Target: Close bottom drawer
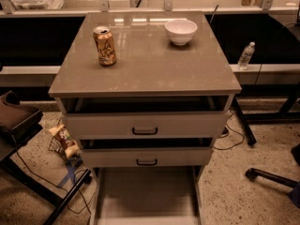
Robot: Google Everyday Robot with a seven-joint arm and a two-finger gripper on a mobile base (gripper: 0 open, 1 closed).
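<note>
The bottom drawer (147, 195) of the pale grey-beige cabinet (145, 69) is pulled far out toward the camera. Its empty inside shows, and its front panel is cut off at the lower edge of the view, so its handle is hidden. The top drawer (145, 124) and the middle drawer (146, 156) above it each stand slightly open, each with a small black handle. The gripper is not in view.
On the cabinet top stand a drink can (105, 46) at the left and a white bowl (181, 31) at the back right. A snack bag (63, 139) and cables lie on the floor to the left. A water bottle (245, 55) and a chair base (272, 177) are at the right.
</note>
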